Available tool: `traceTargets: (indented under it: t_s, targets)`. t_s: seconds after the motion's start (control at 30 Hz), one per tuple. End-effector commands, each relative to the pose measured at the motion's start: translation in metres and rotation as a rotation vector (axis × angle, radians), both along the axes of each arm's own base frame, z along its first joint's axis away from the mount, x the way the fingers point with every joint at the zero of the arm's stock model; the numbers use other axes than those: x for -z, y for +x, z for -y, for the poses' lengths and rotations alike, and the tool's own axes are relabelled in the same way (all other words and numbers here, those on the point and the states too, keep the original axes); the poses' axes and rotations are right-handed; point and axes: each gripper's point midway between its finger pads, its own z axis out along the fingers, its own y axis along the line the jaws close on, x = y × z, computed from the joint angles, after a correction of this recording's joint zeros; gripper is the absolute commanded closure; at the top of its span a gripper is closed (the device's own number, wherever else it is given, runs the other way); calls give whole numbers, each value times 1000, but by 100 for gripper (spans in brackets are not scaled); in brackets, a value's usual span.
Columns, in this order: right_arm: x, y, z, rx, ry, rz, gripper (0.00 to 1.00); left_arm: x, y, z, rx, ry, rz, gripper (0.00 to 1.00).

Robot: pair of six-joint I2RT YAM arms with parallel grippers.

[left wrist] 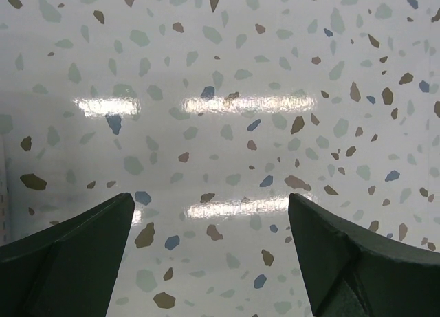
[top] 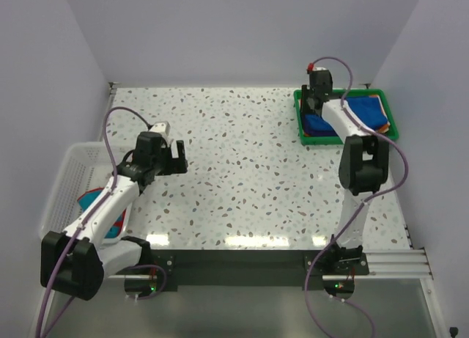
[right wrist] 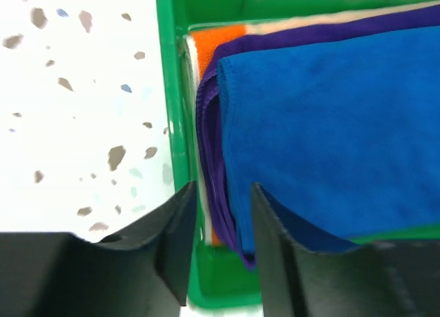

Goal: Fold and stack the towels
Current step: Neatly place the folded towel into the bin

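A stack of folded towels lies in the green tray (top: pixel 393 122): a bright blue towel (right wrist: pixel 323 124) on top, a dark purple towel (right wrist: pixel 212 138) under it, and an orange-and-white towel (right wrist: pixel 216 38) at the bottom. My right gripper (right wrist: pixel 223 214) hangs over the stack's left edge, by the tray wall (right wrist: pixel 172 90). Its jaws stand a narrow gap apart, with the purple edge between them. In the top view it (top: pixel 316 102) is at the tray's left side. My left gripper (left wrist: pixel 212 200) is open and empty over bare table (left wrist: pixel 227 90).
A white mesh basket (top: pixel 62 177) stands at the table's left edge with a red and teal towel (top: pixel 89 200) inside, partly hidden by my left arm. The speckled table (top: pixel 242 169) stretches between the two arms. Walls enclose the far and side edges.
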Motion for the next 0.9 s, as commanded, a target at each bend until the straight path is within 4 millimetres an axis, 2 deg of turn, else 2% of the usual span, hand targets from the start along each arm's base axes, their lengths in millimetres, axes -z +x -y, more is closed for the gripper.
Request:
traceTargets:
  t_s: [0.0,0.03,0.1,0.13,0.17,0.2,0.23,0.27,0.3,0.33,0.37,0.4,0.43,0.47,0.5,0.53,0.57,0.6,0.67,0.7,0.87]
  targets:
    - [-101,-30,10,73,1,137,58,-31,11,2,6,-40,130,0]
    - [-123,-44,13,92,12,167,54,-36,9,1,-4,-40,131,0]
    - [-141,-66,19,121,13,178,45,-60,10,-2,-30,-50,178,0]
    - [-158,-91,24,146,24,186,41,-68,9,-5,-43,-51,192,0]
    - [-165,-104,27,162,27,191,32,-74,6,-10,-69,-41,194,0]
    - [-172,-118,29,170,31,195,27,-94,4,-13,-83,-47,242,0]
    - [-185,-145,33,177,36,210,22,-105,1,-17,-99,-45,262,0]
    - [-192,-159,36,185,40,219,12,-111,-5,-26,-136,-23,264,0]
    - [-187,-179,38,189,40,197,6,-135,-10,-32,-164,-28,322,0]
    - [-192,-191,37,181,56,208,2,-140,-18,-38,-195,-24,323,0]
    - [-214,-214,38,175,79,276,1,-156,-26,-50,-243,-14,372,0]
    - [-217,-228,39,175,90,288,1,-172,-32,-56,-270,-17,408,0]
    - [-210,-240,39,172,99,284,1,-177,-41,-62,-305,-22,416,0]
    - [-229,-265,43,175,115,369,1,-196,-53,-72,-346,-29,479,0]
    - [-223,-275,45,180,115,375,1,-203,-59,-76,-365,-35,503,0]
    - [-228,-288,47,178,123,415,1,-207,-67,-81,-389,-48,519,0]
    - [-241,-310,48,164,146,492,1,-217,-80,-87,-409,-66,568,0]
    - [-233,-319,46,150,154,500,1,-222,-87,-89,-416,-78,592,0]
    - [-231,-338,45,119,161,537,1,-226,-105,-97,-442,-99,642,0]
    - [-229,-356,47,111,170,577,1,-225,-110,-99,-445,-98,654,0]
    - [-211,-380,41,59,192,599,1,-208,-136,-113,-473,-76,697,0]
